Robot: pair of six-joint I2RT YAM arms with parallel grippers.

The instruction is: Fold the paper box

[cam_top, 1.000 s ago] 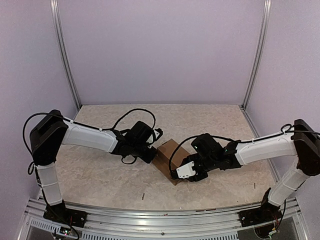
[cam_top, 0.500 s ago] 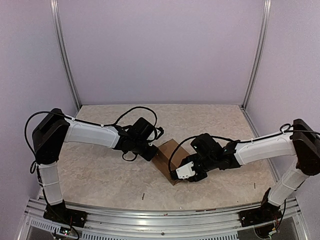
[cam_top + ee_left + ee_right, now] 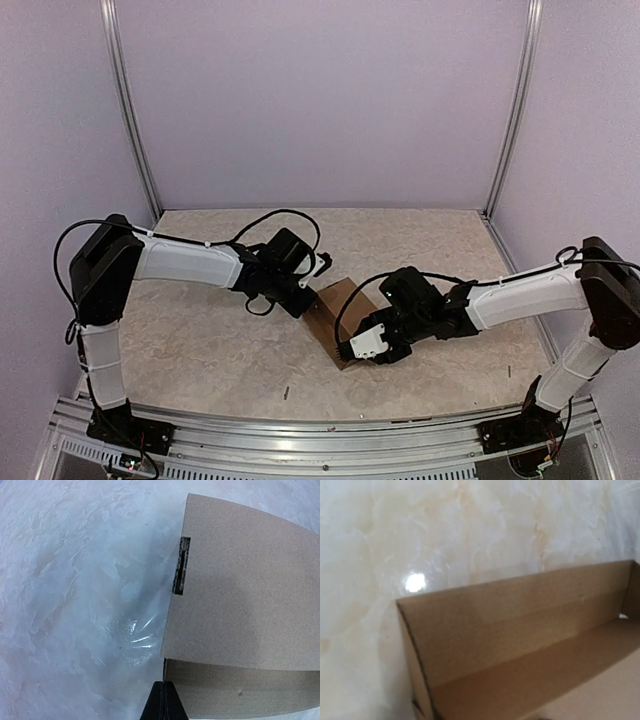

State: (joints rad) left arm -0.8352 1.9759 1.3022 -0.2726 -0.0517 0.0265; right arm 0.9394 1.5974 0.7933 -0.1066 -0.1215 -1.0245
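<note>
The paper box (image 3: 331,308) sits near the middle of the table (image 3: 200,345), a little closer to the near edge. It is plain brown card. It lies between the two claws, turned so one corner points to the near edge.

The left claw (image 3: 303,305) is at the box's left side. Its two black fingers are pressed tight together with the thin edge of the box's wall between them. In the left wrist view the closed tip (image 3: 162,704) pokes up right at a low corner of the box (image 3: 240,605). A big flat brown flap leans over that corner. The flap has a small cut in its edge where you can see the wavy inside of the card.

The right claw (image 3: 356,348) is down at the box's near right side, touching it or just beside it. This claw is part open, but I cannot tell if it grips the card, because its fingers do not show in the right wrist view. That view looks into the box (image 3: 520,645). A long wall stands up, a short wall stands at the left end, and the brown floor lies below them. The table behind looks pale and shiny, with a bright spot of light.
</note>
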